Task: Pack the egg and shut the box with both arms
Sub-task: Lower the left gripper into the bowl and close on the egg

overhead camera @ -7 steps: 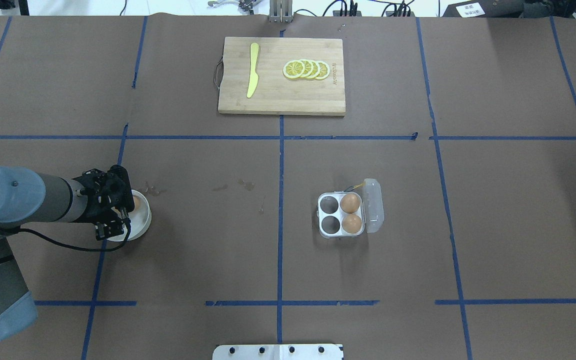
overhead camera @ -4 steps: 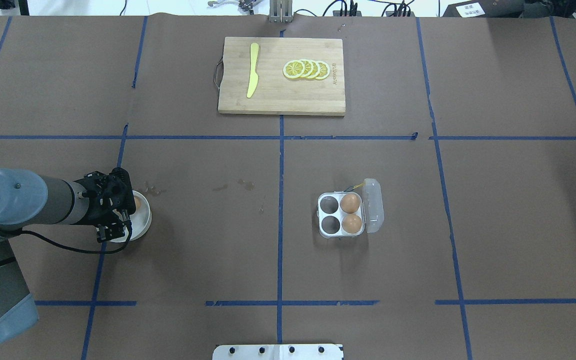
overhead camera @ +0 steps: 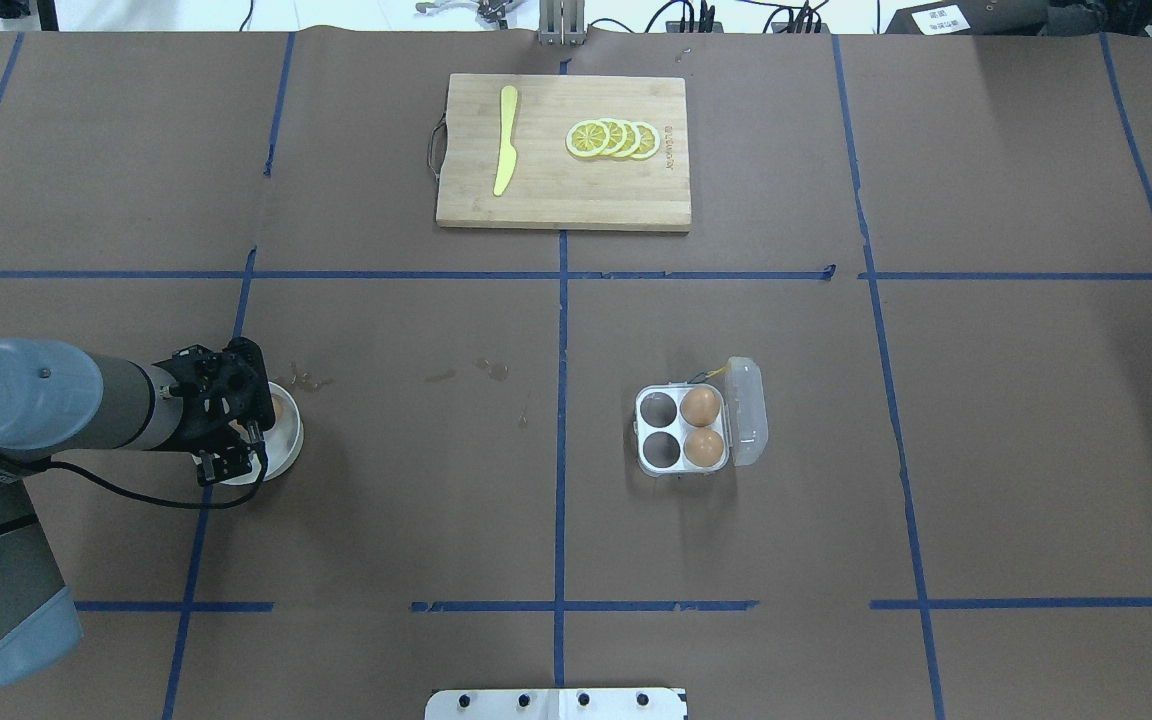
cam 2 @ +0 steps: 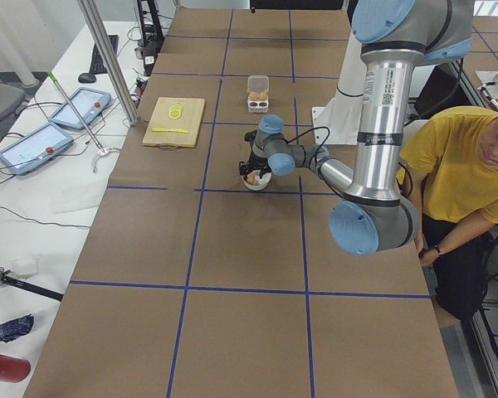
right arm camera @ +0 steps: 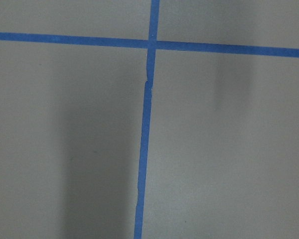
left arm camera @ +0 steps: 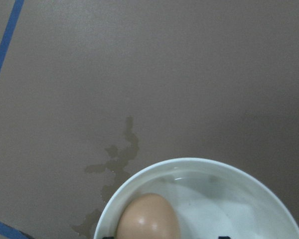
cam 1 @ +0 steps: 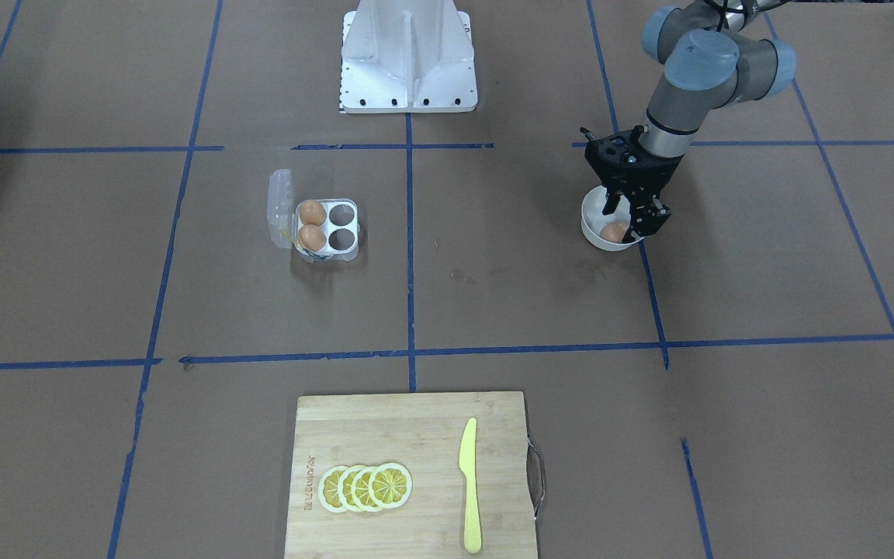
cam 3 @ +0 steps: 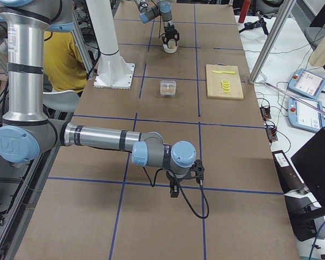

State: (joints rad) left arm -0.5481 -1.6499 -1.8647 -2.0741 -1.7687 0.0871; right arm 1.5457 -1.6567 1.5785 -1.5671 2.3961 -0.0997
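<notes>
Left tool [cam 1: 627,220] is down in the white bowl [cam 1: 588,227], jaws apart, and the egg [cam 1: 614,232] looks closer to one finger. I'd centre on it before squeezing, and go gently, since it'll roll. The box [cam 1: 329,226] is well across the table, lid open, two cells free. Right tool [cam 3: 184,181]: it's open.

I see the left arm [overhead camera: 56,408] coming in from the left, with the left gripper [overhead camera: 246,440] over a white bowl [overhead camera: 294,436] holding one egg [overhead camera: 275,408]. Well to the right sits the box [overhead camera: 681,433], its lid [overhead camera: 748,412] open and two eggs [overhead camera: 700,406] in its right-hand cells. Farther off, a wooden cutting board [overhead camera: 626,195] carries a yellow knife [overhead camera: 506,140] and lemon slices [overhead camera: 613,138].
</notes>
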